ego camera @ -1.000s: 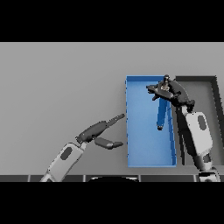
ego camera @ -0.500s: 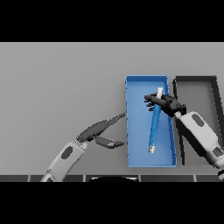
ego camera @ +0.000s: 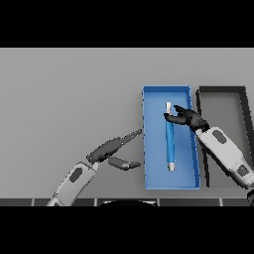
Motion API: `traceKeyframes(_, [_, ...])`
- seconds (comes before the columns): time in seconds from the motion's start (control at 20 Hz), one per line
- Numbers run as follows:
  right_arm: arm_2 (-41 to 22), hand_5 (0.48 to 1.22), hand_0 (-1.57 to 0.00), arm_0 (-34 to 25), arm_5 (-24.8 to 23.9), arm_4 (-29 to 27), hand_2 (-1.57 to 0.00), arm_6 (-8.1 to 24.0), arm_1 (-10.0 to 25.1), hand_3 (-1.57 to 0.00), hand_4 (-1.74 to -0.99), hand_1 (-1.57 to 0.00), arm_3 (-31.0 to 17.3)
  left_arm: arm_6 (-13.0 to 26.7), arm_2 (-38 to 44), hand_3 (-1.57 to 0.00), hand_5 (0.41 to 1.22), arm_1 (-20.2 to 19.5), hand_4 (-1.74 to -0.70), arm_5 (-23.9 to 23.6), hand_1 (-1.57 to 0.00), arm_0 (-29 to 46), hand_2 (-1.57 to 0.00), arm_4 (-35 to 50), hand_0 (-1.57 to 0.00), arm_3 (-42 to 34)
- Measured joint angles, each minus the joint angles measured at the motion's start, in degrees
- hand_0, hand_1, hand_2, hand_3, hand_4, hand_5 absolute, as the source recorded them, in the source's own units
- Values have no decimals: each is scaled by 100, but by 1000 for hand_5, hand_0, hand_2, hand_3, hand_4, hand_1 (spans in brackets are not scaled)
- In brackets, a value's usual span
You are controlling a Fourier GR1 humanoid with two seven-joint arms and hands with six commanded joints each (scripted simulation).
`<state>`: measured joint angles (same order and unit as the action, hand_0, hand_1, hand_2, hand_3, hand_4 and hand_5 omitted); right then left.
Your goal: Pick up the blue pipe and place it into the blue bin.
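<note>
On grey table (ego camera: 64, 94), blue pipe (ego camera: 169, 136) lengthwise in blue bin (ego camera: 149, 149), near-far.

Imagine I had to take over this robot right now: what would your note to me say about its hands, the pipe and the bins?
Right hand: over the blue bin, fingers relaxed and open, fingertips at the upper part of the blue pipe; not gripping it.
Left hand: open, idle over the table just left of the bin, one finger pointing toward its wall.
Blue pipe: lies lengthwise inside the blue bin, pale tips at both ends.
Black bin: right of the blue one, nothing visible in it.
Done: pipe is in the bin.
Left: probably just drawing the right hand clear.
</note>
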<state>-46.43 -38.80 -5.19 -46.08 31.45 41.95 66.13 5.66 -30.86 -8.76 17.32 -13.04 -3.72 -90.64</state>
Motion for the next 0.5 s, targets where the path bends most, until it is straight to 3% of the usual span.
traceKeyframes(0.1, [68, 695, -23, 22, 57, -81, -19, -151, 28, -15, -1119, -20, 77, 32, 48, 1, 462, 40, -915, -5, 1, -45, 1, 53, 1, 58])
traceKeyframes(0.3, [67, 672, -9, 43, -20, -116, -7, -53, 73, -6, -1129, -8, 227, -36, 48, 1, 464, 47, -920, 7, 1, -54, 1, 52, 1, 98])
traceKeyframes(0.5, [73, 677, -9, 106, 91, -129, -7, -192, 72, -6, -1129, -8, 198, -18, -8, 1, 468, 99, -920, -4, 1, -9, 1, 69, 1, -4])
